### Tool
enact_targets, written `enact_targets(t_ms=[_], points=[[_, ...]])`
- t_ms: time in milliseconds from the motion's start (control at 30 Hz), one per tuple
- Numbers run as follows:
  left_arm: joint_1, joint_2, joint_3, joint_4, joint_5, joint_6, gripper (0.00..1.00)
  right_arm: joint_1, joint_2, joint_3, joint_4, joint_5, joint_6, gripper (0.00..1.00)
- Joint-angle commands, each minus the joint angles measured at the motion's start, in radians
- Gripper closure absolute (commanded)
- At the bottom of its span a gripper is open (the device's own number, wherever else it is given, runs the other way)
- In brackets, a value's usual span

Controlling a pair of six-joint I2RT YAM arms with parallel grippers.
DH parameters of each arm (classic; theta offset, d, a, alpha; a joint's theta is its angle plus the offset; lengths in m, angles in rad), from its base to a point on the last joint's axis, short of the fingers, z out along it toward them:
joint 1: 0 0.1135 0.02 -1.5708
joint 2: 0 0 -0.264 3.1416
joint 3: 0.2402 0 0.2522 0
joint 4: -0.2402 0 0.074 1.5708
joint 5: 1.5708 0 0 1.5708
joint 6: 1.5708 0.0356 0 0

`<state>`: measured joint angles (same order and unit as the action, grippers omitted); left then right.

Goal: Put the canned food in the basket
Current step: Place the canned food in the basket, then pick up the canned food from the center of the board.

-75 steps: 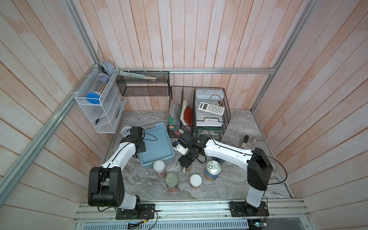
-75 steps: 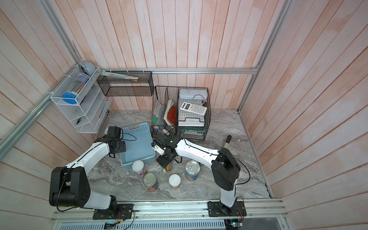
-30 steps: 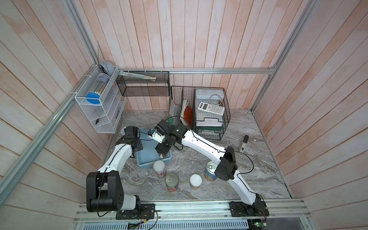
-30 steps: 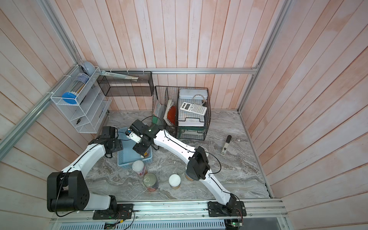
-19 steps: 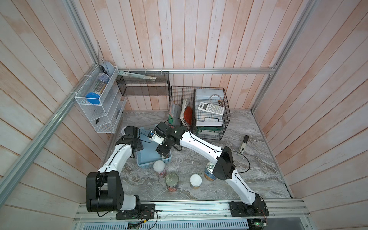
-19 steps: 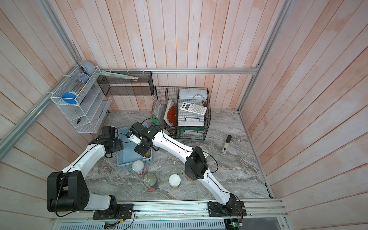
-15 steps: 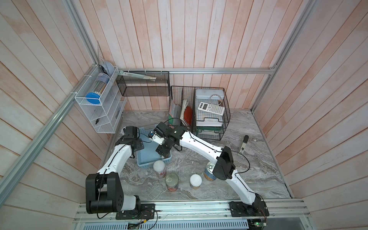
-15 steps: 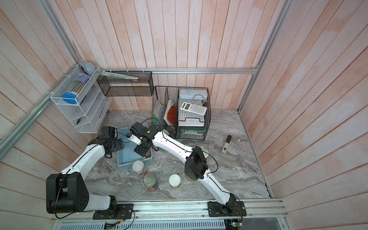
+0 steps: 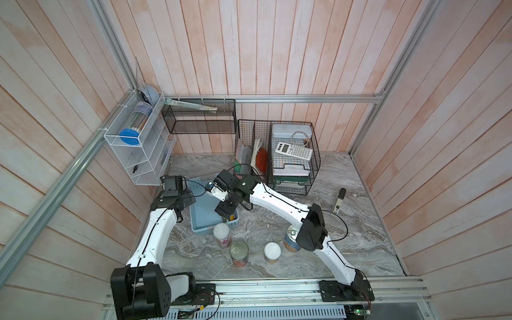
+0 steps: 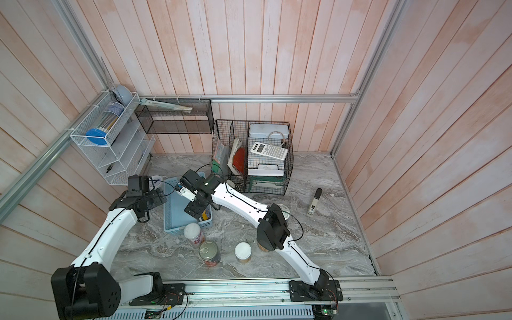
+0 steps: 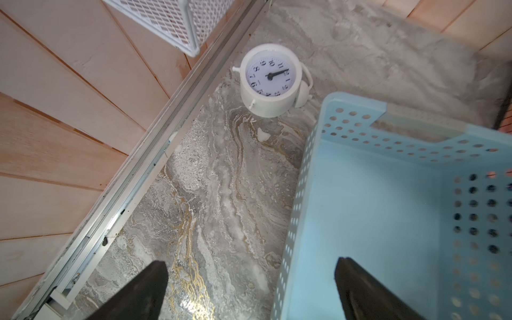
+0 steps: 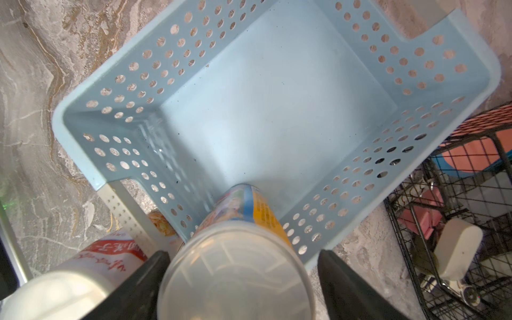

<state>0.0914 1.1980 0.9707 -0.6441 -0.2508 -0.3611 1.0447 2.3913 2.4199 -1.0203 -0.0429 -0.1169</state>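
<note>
White-lidded jar point(image 12: 235, 263) stands upright in basket point(image 12: 277, 110), near-right corner. Right gripper point(image 12: 242, 252) fingers apart either side of lid, gap on one side. Second jar point(image 9: 221, 234) just outside basket's near wall; red can point(image 9: 239, 253), third jar point(image 9: 272, 250), blue can point(image 9: 288, 245) on tabletop point(image 9: 263, 228) nearer front edge. Left gripper point(image 11: 250, 268) fingers wide apart, straddling basket's left wall.

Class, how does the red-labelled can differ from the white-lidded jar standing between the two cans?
The red-labelled can has a metal pull-tab top; the white-lidded jar has a plain white lid. The can's label is red; the jar's looks yellowish. The can looks somewhat wider than the jar. Both stand upright on the table, outside the basket.
</note>
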Motion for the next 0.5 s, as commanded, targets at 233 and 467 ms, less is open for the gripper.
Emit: enact_targets(t_ms=[233,467], points=[[-0.228,-0.197,0.220,-0.317,-0.014,-0.166,0.00,-0.120,-0.309,-0.182,0.128,-0.101,0.117,0.08],[-0.650,-0.237,0.153,-0.435,-0.082,-0.361,0.00,-0.216,-0.631,-0.561,0.361,-0.087,0.215,0.06]])
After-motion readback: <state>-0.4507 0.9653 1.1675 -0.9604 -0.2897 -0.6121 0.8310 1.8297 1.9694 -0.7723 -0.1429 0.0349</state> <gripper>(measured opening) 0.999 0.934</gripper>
